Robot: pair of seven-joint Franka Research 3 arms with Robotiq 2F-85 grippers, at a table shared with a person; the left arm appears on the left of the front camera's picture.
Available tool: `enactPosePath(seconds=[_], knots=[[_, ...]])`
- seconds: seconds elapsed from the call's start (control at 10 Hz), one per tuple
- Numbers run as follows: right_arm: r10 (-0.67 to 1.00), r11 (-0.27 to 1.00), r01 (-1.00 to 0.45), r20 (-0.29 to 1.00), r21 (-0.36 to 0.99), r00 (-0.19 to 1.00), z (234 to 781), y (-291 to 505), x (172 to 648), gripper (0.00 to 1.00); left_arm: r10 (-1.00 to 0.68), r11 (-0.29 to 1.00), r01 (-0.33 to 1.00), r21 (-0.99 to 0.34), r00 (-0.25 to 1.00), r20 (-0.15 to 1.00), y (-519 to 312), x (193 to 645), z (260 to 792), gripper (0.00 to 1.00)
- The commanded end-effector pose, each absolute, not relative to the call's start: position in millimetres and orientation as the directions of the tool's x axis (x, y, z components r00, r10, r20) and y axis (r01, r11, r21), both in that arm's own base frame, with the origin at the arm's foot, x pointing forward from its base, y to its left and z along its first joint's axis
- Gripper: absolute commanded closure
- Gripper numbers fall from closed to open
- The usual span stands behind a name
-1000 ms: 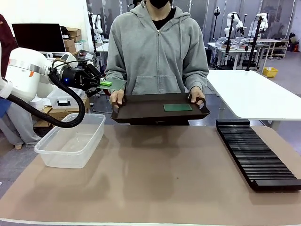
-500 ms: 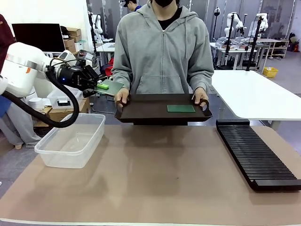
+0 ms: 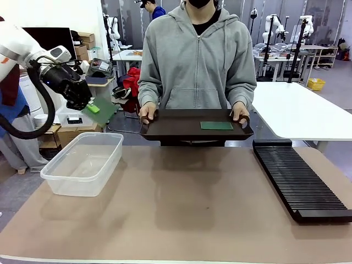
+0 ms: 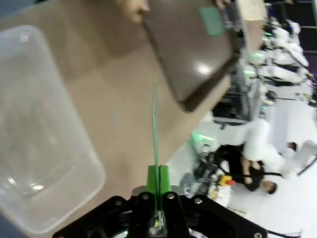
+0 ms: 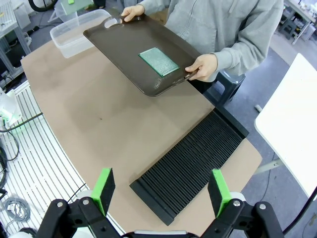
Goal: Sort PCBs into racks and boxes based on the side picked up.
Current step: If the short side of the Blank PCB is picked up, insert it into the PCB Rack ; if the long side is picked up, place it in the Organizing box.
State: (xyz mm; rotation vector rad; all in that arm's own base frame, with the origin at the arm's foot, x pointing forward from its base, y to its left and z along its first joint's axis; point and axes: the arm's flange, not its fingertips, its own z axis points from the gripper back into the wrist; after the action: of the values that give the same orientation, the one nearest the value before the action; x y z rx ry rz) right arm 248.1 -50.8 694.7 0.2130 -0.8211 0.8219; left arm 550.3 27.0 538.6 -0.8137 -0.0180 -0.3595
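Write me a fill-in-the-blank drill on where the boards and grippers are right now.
1. The left gripper is shut on one PCB; the other PCB lies on the dark ____.
2. The person holds it with ____ hands.
3. The right gripper is ____ and holds nothing.
4. The black rack lies on the table's ____ side, by the robot's reckoning.
Missing: tray; both; open; right.

Tray point(image 3: 176, 127): held by a person point(image 3: 195, 66) over the far edge of the table point(image 3: 181, 209)
First PCB point(image 3: 103, 111): clamped in the left gripper point(image 3: 91, 107), well left of the tray
Second PCB point(image 3: 216, 125): laid on the tray, towards its right end
Box point(image 3: 82, 162): set left of the tray, nearer the robot
Rack point(image 3: 297, 179): set right of the tray, nearer the robot
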Motion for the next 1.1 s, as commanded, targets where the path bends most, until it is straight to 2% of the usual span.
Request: enactPosePath(seconds=[0.0, 0.3, 0.7, 1.0], knots=[[0.567, 0.678, -0.724, 0.717, -0.128, 0.404, 693, -51, 248, 0.00, -0.253, 0.773, 0.308, -0.554, 0.951, 0.176, 32, 549, 520, 0.97], [0.567, 0.678, -0.724, 0.717, -0.128, 0.404, 693, -51, 248, 0.00, -0.193, 0.895, 0.230, -0.382, 0.972, 0.132, 39, 559, 482, 0.97], [0.567, 0.678, -0.724, 0.717, -0.128, 0.404, 693, -51, 248, 0.00, -0.210, 0.914, 0.203, -0.351, 0.977, 0.016, 27, 558, 434, 0.97], [0.567, 0.678, -0.724, 0.717, -0.128, 0.404, 693, -51, 248, 0.00, -0.220, 0.901, 0.191, -0.388, 0.975, -0.031, 15, 555, 401, 0.97]])
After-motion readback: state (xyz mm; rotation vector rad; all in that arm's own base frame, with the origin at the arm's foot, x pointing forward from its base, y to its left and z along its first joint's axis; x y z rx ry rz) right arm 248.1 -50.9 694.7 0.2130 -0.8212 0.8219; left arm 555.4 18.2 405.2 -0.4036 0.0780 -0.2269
